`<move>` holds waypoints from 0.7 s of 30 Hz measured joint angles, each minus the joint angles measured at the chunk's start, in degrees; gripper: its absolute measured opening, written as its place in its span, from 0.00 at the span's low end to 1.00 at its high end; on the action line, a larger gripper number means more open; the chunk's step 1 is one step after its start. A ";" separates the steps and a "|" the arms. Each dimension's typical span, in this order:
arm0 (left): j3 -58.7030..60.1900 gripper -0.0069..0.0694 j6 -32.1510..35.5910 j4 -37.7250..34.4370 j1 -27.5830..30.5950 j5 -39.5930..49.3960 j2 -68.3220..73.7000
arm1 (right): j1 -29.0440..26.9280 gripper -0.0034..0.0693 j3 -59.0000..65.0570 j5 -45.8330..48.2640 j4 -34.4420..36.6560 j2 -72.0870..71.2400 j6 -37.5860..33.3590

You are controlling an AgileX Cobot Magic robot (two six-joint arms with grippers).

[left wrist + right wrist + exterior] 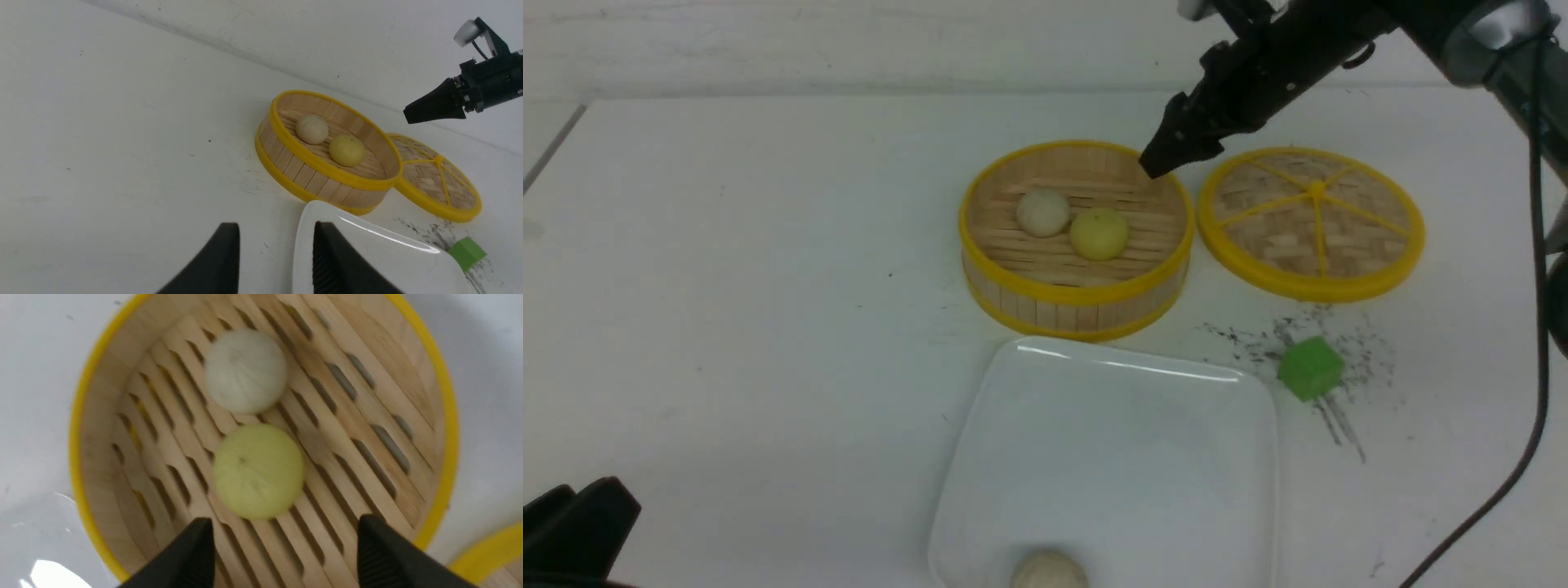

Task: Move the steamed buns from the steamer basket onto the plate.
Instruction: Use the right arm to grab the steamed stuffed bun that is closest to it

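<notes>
A pale yellow bun and an off-white bun, both smooth, matt and round, lie close together, perhaps touching, on the slatted wooden floor of the steamer basket. The basket is a shallow round tub with an upright slat wall and yellow rims. A beige bun sits at the near edge of the glossy white square plate, partly cut off by the frame. The plate's rounded far rim lies just in front of the basket. The right gripper hangs over the basket with its black ridged fingers spread and nothing between them. A flat woven lid with yellow spokes lies beside the basket, and a green cube rests on the scuffed white table. The left gripper is parted and empty, held above the table well to the left of the plate.
</notes>
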 joint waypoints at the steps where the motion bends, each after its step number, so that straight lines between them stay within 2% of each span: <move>1: 0.00 0.46 0.59 -0.06 0.00 0.00 0.00 | 0.62 0.71 0.00 -0.07 0.31 0.00 -0.67; 7: 0.00 0.46 2.06 -0.06 0.00 0.00 0.00 | 4.43 0.71 0.00 -0.12 -1.68 0.83 -2.40; 12: 0.00 0.46 2.41 -0.07 0.00 0.07 0.00 | 8.59 0.70 0.00 -0.12 -8.55 2.14 -2.60; 21: 0.00 0.46 2.41 0.45 0.00 2.07 0.00 | 8.98 0.70 0.00 -1.47 -12.11 3.99 -2.55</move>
